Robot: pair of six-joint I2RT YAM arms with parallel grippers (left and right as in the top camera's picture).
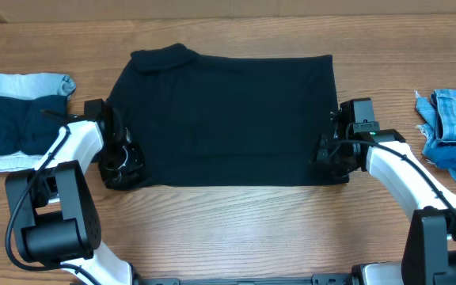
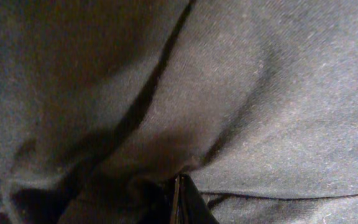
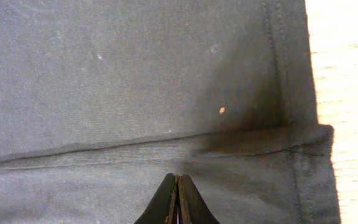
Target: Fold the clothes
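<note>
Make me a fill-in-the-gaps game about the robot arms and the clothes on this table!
1. The big garment spread flat in the middle of the table is ___ in colour.
2. The left gripper and the right gripper both have their jaws ___.
3. The denim clothes lie on the robot's ___ side.
4. The navy garment lies on the robot's ___ side.
Missing words: black, shut, right, left.
</note>
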